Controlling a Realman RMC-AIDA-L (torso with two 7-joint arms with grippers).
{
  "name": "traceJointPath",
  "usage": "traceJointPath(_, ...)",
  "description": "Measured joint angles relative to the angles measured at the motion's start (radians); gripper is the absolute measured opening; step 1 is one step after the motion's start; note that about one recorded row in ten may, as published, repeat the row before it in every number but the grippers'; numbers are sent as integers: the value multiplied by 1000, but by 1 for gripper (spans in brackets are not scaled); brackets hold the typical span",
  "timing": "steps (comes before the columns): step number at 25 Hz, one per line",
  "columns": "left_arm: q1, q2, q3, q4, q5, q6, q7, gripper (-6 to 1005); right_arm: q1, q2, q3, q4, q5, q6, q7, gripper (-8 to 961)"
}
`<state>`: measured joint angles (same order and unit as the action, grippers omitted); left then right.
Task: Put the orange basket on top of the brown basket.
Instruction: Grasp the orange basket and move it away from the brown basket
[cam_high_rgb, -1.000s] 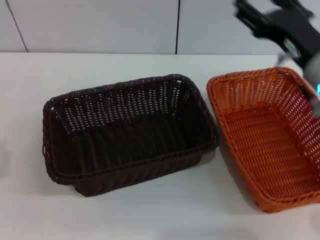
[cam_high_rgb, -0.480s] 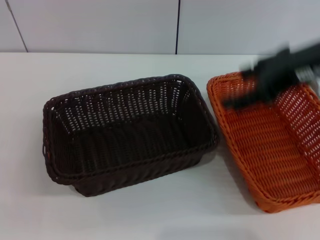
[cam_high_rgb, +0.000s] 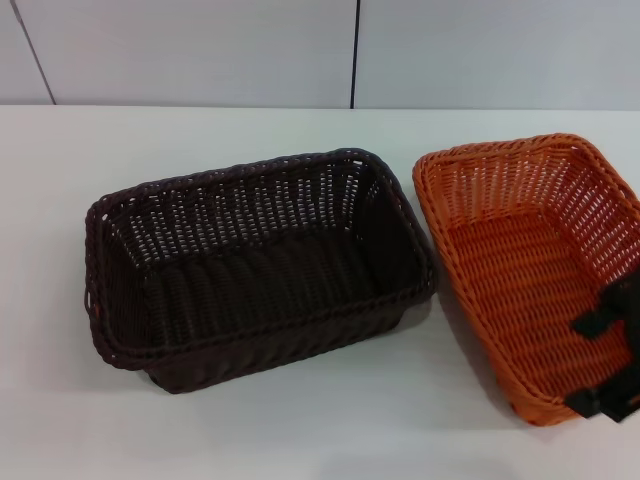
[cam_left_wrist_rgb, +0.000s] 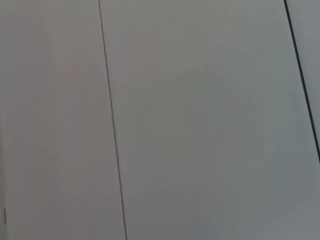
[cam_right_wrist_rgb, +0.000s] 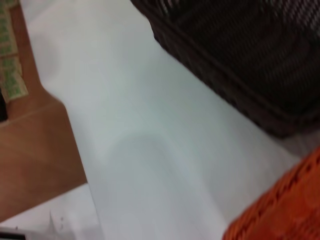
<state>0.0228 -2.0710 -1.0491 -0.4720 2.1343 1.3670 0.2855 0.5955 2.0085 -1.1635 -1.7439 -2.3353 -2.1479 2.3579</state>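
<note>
Head view: the orange basket (cam_high_rgb: 530, 270) sits on the white table (cam_high_rgb: 200, 430), right of the brown basket (cam_high_rgb: 255, 265). The right gripper (cam_high_rgb: 612, 365) is at its near-right rim; its jaws are open. Right wrist view: both baskets' edges show.

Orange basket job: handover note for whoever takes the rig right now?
Right gripper: at the near right corner of the orange basket, over its rim; jaws open.
Left gripper: not in view; its wrist camera shows only a blank panelled surface.
Orange basket sits on the white table, right of the brown basket, a narrow gap between them. Both upright and empty.
Done: nothing stacked.
Left: grasp the orange basket, lift it, set it on the brown one.
</note>
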Motion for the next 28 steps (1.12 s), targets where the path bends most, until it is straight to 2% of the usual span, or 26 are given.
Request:
traceJointPath(6,-7,-1,0,-4,-8,-27,0,698,-24,5,-10,-1,-82,-16,-12,809)
traceJointPath(15,-3,-1,0,5,-10,-40,-5,697,-26,35,-52,38,-227,24,-41,808)
traceJointPath(19,-1,2,0,7,-10,-48,-5,697,-19,51,-85,118,-276,90,-55,807)
traceJointPath(28,-14,3,0,33,-10,-53,-6,696,-15,59,-172,252,-308,182,-62,807)
